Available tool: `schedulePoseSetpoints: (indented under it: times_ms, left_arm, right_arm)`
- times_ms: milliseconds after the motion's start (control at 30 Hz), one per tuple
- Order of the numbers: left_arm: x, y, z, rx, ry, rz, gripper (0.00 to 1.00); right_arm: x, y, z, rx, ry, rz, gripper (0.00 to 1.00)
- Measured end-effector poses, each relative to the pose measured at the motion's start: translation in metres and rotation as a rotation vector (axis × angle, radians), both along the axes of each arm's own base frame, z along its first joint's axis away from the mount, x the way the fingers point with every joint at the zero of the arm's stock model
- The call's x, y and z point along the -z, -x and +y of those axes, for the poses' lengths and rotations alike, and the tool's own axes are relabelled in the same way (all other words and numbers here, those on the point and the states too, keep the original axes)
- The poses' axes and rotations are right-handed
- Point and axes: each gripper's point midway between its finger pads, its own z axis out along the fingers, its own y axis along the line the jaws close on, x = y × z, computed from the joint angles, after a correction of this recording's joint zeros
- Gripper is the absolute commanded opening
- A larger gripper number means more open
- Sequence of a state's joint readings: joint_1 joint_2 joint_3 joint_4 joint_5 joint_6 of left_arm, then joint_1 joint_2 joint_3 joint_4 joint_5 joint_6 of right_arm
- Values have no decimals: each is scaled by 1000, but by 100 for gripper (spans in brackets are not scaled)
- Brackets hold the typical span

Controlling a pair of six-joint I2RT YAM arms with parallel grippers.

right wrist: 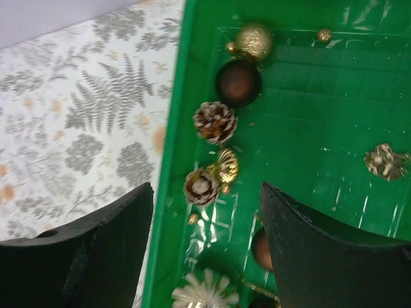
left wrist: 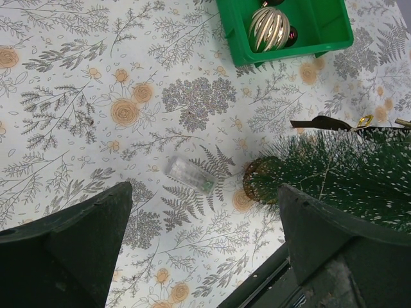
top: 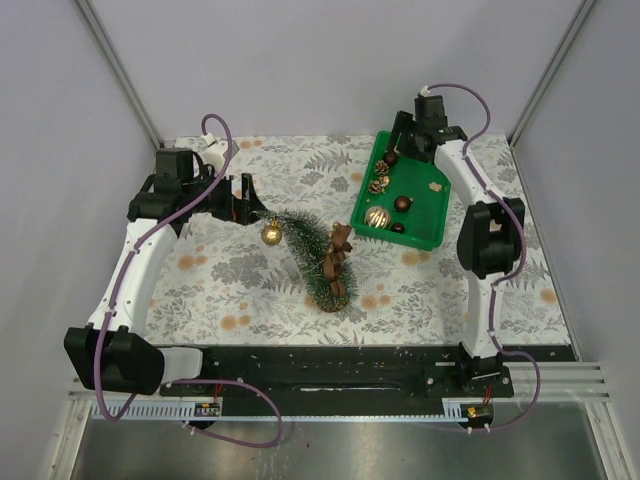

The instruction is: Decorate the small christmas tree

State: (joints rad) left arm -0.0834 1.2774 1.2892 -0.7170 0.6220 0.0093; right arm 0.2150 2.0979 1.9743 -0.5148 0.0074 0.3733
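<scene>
The small christmas tree (top: pixel 312 252) is at the table's centre, its tip pointing back-left and its wooden base (top: pixel 331 299) nearer the front. A gold ball (top: pixel 271 234) hangs near the tip and a brown bow (top: pixel 341 247) sits on its side. My left gripper (top: pixel 243 198) is open and empty, just back-left of the tip. In the left wrist view the tree (left wrist: pixel 350 176) and its base (left wrist: pixel 252 183) lie beyond the open gripper (left wrist: pixel 205 244). My right gripper (right wrist: pixel 205 237) is open and empty over the left rim of the green bin (right wrist: pixel 168 160).
The green bin (top: pixel 432 213) at back right holds pine cones (right wrist: pixel 215 122), a dark brown ball (right wrist: pixel 237 82), a gold glitter ball (right wrist: pixel 253 40), a ribbed gold ball (left wrist: pixel 268 29) and other small ornaments. A small clear plastic piece (left wrist: pixel 191 174) lies on the floral cloth near the tree's base.
</scene>
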Motion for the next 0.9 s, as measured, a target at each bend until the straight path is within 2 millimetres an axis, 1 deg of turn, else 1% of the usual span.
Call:
schedulePoseSetpoints:
  times_ms: [67,133,167,233,367,467,567,733,900]
  left_arm:
    - [1,0,1,1,-6,-3,99]
    - [4,0,3,1,-13,-2,99]
    - [5,0,3,1,-16,-1,99]
    - [6,0,4,0,-19,1,99]
    - [9,0,4,2,-22,6,99]
    - [10,0,4,2,-22,7,99]
    - [10,0,4,2,-24,7,99]
    - [10,0,5,3,-31,2,99]
    - [11,0,5,4,-35,-1,99]
  right_arm:
    - [32,-16,-8,10,-3,56,76]
    - [57,-21,-10,8,-4,106,76]
    - [66,-21,-9,1,-6,128,76]
    - [78,-20,-5,-10,-8,153,75]
    - [89,-22,6,-37,-20,168,72]
    - [94,-31,9,-40,-24,165,68]
    - [106,-38,12,-40,-33,174,66]
    - [132,-33,11,-25,-32,234,63]
    - [137,-30,10,-18,-26,251,59]
